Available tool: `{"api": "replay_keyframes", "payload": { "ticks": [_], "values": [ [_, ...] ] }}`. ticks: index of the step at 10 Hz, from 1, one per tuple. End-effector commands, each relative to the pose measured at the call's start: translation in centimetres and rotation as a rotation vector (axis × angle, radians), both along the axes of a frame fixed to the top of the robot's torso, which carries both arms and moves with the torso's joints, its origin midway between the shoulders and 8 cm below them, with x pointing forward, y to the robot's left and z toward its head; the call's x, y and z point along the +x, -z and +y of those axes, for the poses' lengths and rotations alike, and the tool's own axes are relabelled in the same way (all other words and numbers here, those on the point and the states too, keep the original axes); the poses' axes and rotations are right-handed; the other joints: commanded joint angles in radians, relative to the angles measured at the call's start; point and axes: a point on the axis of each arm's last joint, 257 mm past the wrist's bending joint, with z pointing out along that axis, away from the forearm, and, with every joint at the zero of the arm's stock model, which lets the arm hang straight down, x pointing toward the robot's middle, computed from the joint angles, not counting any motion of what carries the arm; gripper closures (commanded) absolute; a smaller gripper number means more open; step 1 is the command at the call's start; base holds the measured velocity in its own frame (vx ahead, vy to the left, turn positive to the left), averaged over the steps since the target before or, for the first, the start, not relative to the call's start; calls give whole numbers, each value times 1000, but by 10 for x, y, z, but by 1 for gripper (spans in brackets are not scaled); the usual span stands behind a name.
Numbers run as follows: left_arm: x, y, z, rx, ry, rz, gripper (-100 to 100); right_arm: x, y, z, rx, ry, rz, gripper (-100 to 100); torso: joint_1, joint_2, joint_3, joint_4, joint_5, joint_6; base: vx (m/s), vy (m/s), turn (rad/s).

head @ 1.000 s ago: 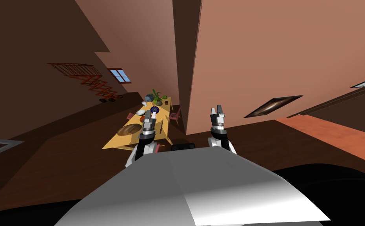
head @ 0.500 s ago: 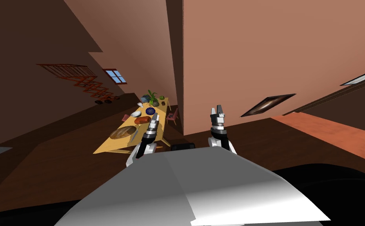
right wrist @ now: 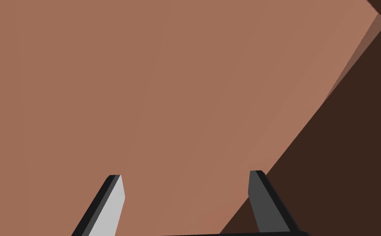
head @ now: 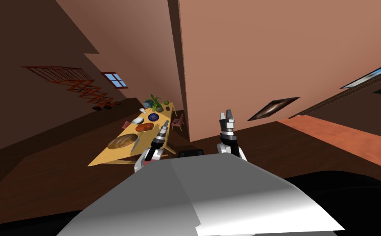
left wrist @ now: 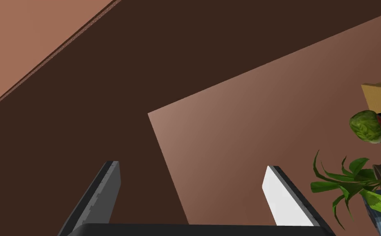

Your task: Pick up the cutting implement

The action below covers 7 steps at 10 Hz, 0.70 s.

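Knife (head: 136, 143) lies on the table (head: 111, 153) beside the bread (head: 122, 141), well ahead. My base has turned and closed in. Left gripper (head: 164, 125) has tilted, fingers spread, empty; right gripper (head: 227, 115) has not tilted, also open and empty. Approach incomplete.

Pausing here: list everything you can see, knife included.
table: one, yellow, ahead left, beside the wall corner
knife: one, grey, table's near part, beside the loaf
loaf: one, brown, table's near end
red-brown item: one, mid-table, kind unclear
bowl: one, white, beyond it
plate: one, blue patterned, beside the bowl
plant: one, green, table's far end
chairs: two, pinkish, either side of the table
window: one, blue panes, far wall
picture frames: two, one dark, one blue and white, wall on the right
left end effector: one, grey fingers open, pointing past the table
right end effector: one, grey fingers open, facing the wall
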Motion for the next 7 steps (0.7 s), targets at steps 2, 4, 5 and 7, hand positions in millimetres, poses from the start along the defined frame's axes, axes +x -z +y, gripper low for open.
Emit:
{"api": "replay_keyframes", "payload": {
  "ticks": [2, 4, 5, 7],
  "values": [
    [9, 30, 5, 54, -11, 63, -100, 0, 0, 0, 0, 0, 0, 0, 0, 0, 0, 0, 0, 0, 20, -40, -60],
    [16, 54, 11, 102, -22, 115, -100, 0, 0, 0, 0, 0, 0, 0, 2, 0, 0, 0, 0, 0, 18, -28, -55],
    [23, 70, 14, 150, -28, 149, -100, 0, 0, 0, 0, 0, 0, 0, 2, 1, 0, 0, 0, 0, 14, -30, -80],
    [30, 95, 24, 203, -43, 202, -100, 0, 0, 0, 0, 0, 0, 0, 2, 1, 0, 0, 0, 0, 16, -19, -56]
  ]
}}
